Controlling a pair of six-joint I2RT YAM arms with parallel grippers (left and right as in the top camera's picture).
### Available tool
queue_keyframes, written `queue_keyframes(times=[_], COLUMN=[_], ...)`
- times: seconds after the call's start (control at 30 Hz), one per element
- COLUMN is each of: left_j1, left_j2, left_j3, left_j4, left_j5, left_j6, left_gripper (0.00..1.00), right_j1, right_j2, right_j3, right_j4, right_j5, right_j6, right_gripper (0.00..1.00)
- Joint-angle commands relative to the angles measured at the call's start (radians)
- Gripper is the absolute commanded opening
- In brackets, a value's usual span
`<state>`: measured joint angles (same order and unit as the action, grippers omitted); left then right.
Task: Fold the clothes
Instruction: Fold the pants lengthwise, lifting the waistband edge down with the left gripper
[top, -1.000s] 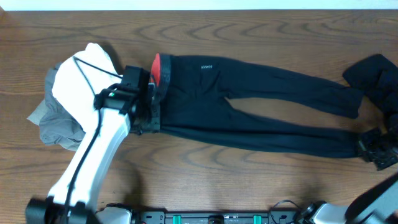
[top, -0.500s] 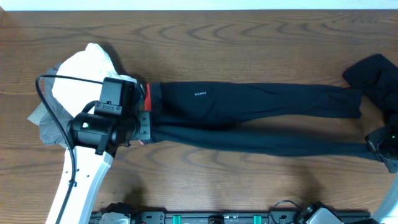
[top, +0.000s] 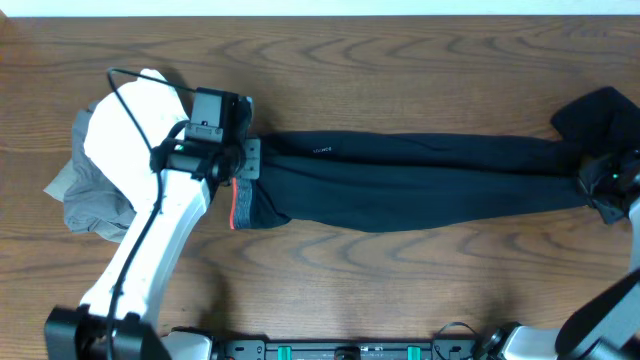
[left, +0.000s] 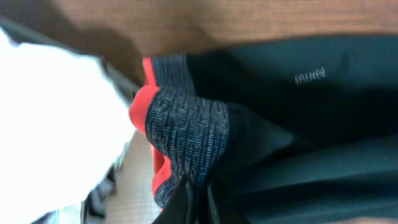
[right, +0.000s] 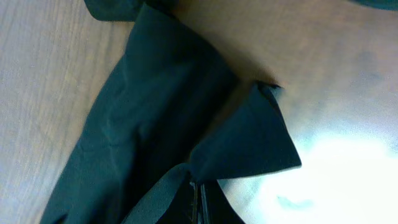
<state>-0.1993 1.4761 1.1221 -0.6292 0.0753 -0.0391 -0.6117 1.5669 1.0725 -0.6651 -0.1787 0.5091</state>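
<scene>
Overhead, the trousers (top: 420, 180) are seen stretched across the table (top: 400, 60), the long axis running left to right and the legs laid one on the other in a narrow band. The waistband (left: 186, 130) is at the left end and the cuffs (right: 249, 143) at the right, so each end is met by its nearer arm. The left gripper (top: 243, 168) is clenched on the grey waistband, whose red inside is shown; the right gripper (top: 597, 182) is pinched tight on black cloth at the cuffs. The left arm is slanted up from the near left edge, and the right arm's wrist and forearm are shown, at the lower right. An end-to-end fold is judged next, one end being carried along that axis. A pale pile (top: 110, 150) lies just beside the waistband, and a dark garment (top: 605, 110) lies by the cuffs.
</scene>
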Motion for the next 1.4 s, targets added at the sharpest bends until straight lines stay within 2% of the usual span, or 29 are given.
queue_keyframes(times=[0.0, 0.3, 0.33, 0.37, 0.4, 0.43, 0.47, 0.53, 0.57, 0.7, 0.8, 0.93, 1.03, 1.1, 1.2, 1.37], left_j1=[0.000, 0.000, 0.000, 0.000, 0.002, 0.004, 0.009, 0.021, 0.029, 0.041, 0.032, -0.004, -0.032, -0.043, -0.044, -0.044], left_j2=[0.049, 0.140, 0.146, 0.148, 0.150, 0.150, 0.148, 0.142, 0.137, 0.121, 0.114, 0.114, 0.120, 0.123, 0.123, 0.123], left_j3=[0.021, 0.021, 0.021, 0.021, 0.021, 0.022, 0.028, 0.051, 0.071, 0.167, 0.216, 0.220, 0.209, 0.198, 0.190, 0.190], left_j4=[0.059, 0.202, 0.209, 0.214, 0.217, 0.217, 0.212, 0.184, 0.159, 0.011, -0.106, -0.225, -0.270, -0.284, -0.298, -0.301], left_j5=[-0.015, -0.016, -0.016, -0.016, -0.016, -0.017, -0.023, -0.039, -0.039, -0.038, -0.011, 0.053, 0.052, 0.052, 0.052, 0.051], left_j6=[0.039, 0.039, 0.039, 0.039, 0.039, 0.039, 0.036, 0.015, 0.015, 0.017, 0.020, 0.020, 0.018, 0.016, 0.001, 0.002], left_gripper=[0.06, 0.08, 0.10, 0.13, 0.21, 0.41, 0.54, 0.61, 0.72, 0.73, 0.73, 0.67, 0.67, 0.67, 0.67, 0.68], right_j1=[0.021, 0.031, 0.031, 0.031, 0.031, 0.031, 0.029, 0.020, 0.012, -0.050, -0.104, -0.148, -0.147, -0.141, -0.130, -0.129], right_j2=[0.063, 0.208, 0.219, 0.227, 0.233, 0.237, 0.237, 0.232, 0.228, 0.214, 0.211, 0.211, 0.211, 0.211, 0.211, 0.212], right_j3=[0.014, 0.014, 0.014, 0.014, 0.014, 0.014, 0.014, 0.014, 0.014, 0.016, 0.019, 0.019, 0.019, 0.019, 0.022, 0.108], right_j4=[0.049, 0.300, 0.317, 0.330, 0.341, 0.344, 0.344, 0.338, 0.325, 0.228, 0.137, 0.054, 0.068, 0.115, 0.197, 0.162], right_j5=[-0.037, -0.186, -0.193, -0.197, -0.203, -0.211, -0.211, -0.220, -0.222, -0.222, -0.222, -0.221, -0.214, -0.220, -0.307, -0.330], right_j6=[0.063, 0.091, 0.100, 0.101, 0.101, 0.099, 0.082, 0.021, -0.009, -0.101, -0.166, -0.227, -0.262, -0.303, -0.510, -0.588], right_gripper=[0.01, 0.01, 0.02, 0.08, 0.19, 0.32, 0.43, 0.54, 0.56, 0.62, 0.61, 0.60, 0.66, 0.67, 0.69, 0.69])
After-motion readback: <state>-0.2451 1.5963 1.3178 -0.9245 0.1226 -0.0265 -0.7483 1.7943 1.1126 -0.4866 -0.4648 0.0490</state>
